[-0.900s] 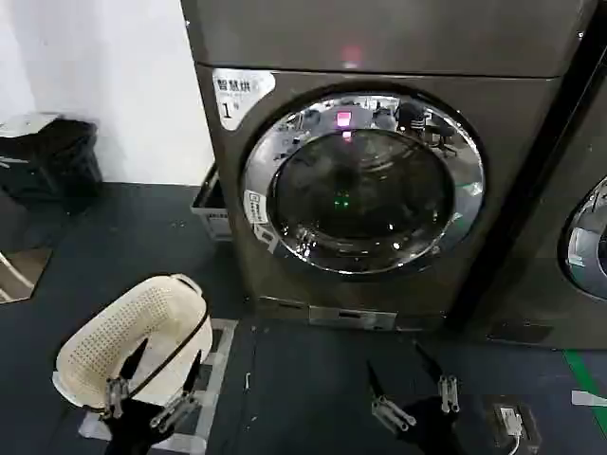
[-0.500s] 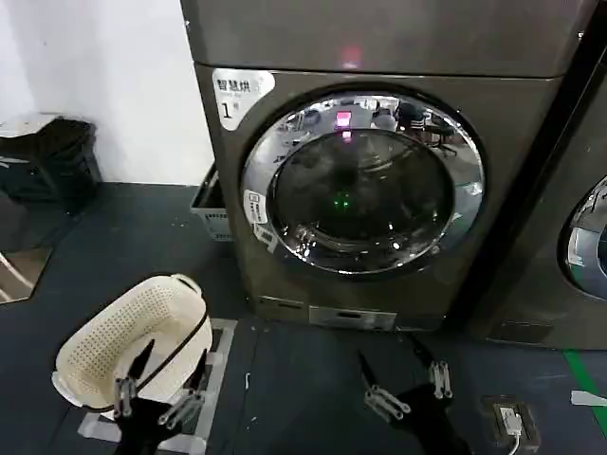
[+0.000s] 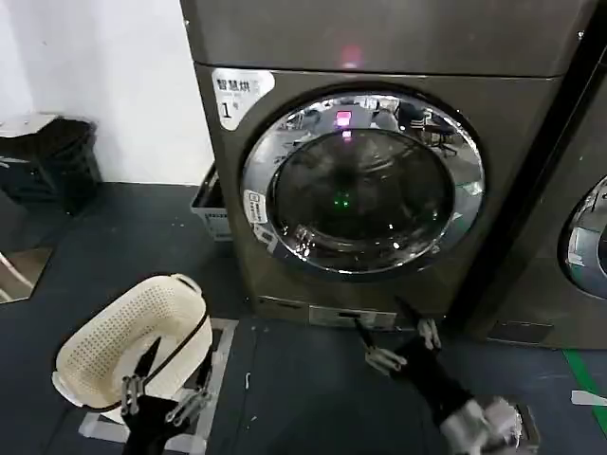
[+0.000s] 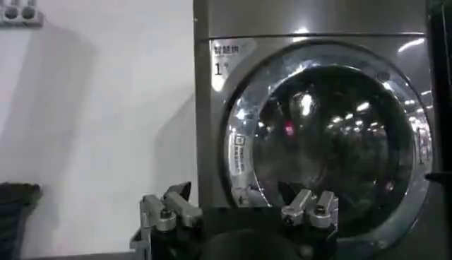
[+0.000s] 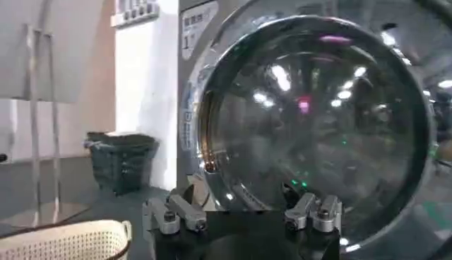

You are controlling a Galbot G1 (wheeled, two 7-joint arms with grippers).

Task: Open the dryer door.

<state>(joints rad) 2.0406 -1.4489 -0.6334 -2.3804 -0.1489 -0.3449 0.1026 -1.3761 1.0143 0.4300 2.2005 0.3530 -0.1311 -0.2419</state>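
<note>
Right gripper (image 3: pixel 396 338), fingers spread and empty, has risen closer beneath the shut dryer door (image 3: pixel 362 183); left gripper (image 3: pixel 164 377) hangs open, lower left of it.

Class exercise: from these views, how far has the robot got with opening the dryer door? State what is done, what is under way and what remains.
Done: nothing yet; the dryer door sits shut, flush in the machine front. Under way: the right gripper, fingers open, is low in front of the dryer, just below the door and not touching it. The left gripper, also open, waits lower down by the basket. Left: reach the door rim, grip it and pull it open.
</note>
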